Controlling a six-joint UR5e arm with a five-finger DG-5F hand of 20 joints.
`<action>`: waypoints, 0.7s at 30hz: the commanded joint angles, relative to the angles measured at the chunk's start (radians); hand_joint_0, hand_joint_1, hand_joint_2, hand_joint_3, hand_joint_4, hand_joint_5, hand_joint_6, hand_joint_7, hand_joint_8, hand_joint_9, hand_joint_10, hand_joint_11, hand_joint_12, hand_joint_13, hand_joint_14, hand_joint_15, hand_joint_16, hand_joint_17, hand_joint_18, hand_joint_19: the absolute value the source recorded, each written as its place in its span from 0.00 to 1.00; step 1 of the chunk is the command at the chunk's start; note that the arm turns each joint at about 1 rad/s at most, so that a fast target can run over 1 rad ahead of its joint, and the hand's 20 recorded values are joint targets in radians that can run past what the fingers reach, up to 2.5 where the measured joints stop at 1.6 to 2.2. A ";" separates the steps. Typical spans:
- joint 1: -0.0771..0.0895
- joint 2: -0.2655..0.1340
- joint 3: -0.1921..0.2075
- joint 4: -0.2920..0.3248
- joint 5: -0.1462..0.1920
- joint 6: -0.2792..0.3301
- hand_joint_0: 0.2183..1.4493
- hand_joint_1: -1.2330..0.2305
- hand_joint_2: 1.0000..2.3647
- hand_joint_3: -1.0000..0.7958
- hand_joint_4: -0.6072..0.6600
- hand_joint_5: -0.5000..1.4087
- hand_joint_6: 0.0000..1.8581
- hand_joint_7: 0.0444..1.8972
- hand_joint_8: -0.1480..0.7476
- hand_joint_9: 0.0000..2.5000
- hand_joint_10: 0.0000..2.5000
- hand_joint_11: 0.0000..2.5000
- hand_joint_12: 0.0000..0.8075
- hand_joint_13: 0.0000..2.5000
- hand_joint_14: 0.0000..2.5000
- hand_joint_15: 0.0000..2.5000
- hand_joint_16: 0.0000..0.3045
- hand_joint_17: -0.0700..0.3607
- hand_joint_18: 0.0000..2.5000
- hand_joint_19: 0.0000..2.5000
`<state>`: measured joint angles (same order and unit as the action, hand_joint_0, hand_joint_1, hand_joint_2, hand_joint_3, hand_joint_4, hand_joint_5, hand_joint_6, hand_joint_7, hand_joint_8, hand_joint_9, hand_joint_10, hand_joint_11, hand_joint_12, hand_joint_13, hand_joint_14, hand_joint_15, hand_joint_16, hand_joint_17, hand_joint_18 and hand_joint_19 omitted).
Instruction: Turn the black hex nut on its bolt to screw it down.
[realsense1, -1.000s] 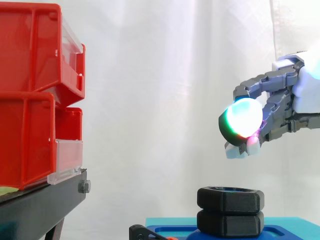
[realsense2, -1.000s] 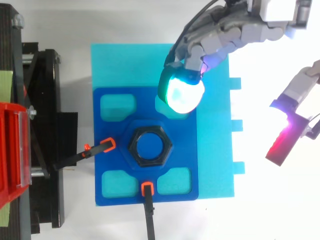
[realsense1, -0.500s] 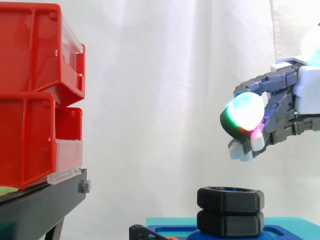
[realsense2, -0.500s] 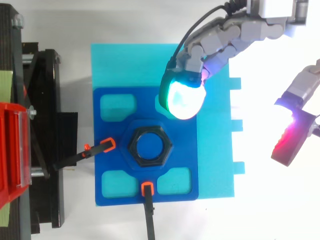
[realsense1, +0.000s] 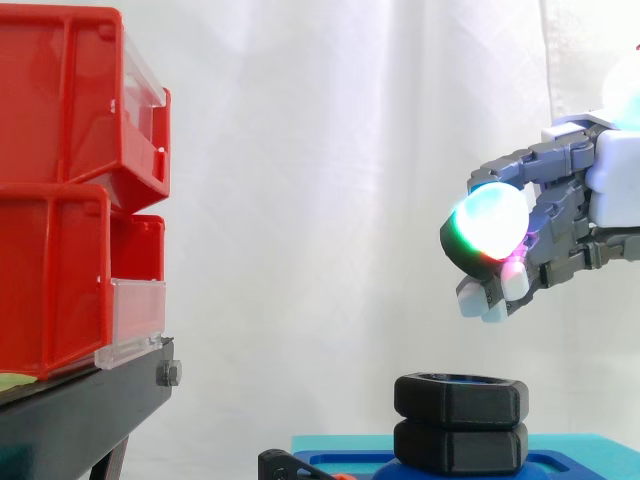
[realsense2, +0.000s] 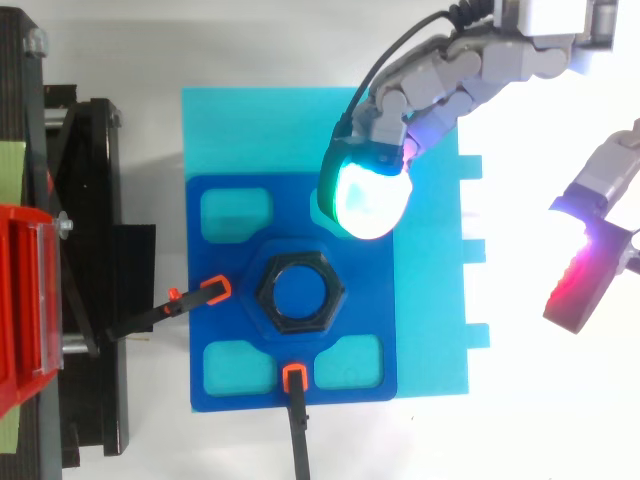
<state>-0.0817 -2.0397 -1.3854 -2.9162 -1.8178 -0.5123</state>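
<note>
Hand (realsense1: 562, 212) hovering up and right of black hex nut (realsense1: 460, 399), fingers loosely bent, thumb spread wide, holding nothing, blue base (realsense2: 232, 382) beneath.

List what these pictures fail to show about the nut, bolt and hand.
Bolt: its thread is hidden inside the black hex nut in both views, so remaining travel is unreadable.
Blue base: cut off by the side view's bottom edge.
Hand: cut off by the side view's right edge and the top view's top edge.

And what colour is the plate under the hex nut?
Dark blue plate on a cyan base; clearest in the top view.
</note>
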 joint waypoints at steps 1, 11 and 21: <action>0.000 -0.001 0.000 0.000 0.000 0.000 0.21 0.44 0.00 0.28 0.61 0.19 0.27 0.43 0.50 0.26 0.00 0.10 0.51 0.18 0.00 0.08 0.19 0.46 0.11 0.15; 0.000 0.001 -0.001 0.000 0.000 0.002 0.22 0.42 0.00 0.28 0.59 0.18 0.27 0.43 0.47 0.23 0.00 0.09 0.49 0.11 0.00 0.06 0.19 0.46 0.02 0.13; 0.000 -0.001 0.000 0.000 0.000 0.000 0.22 0.44 0.00 0.28 0.59 0.19 0.27 0.44 0.46 0.21 0.00 0.10 0.47 0.03 0.00 0.04 0.19 0.46 0.00 0.10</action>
<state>-0.0815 -2.0400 -1.3854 -2.9161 -1.8178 -0.5123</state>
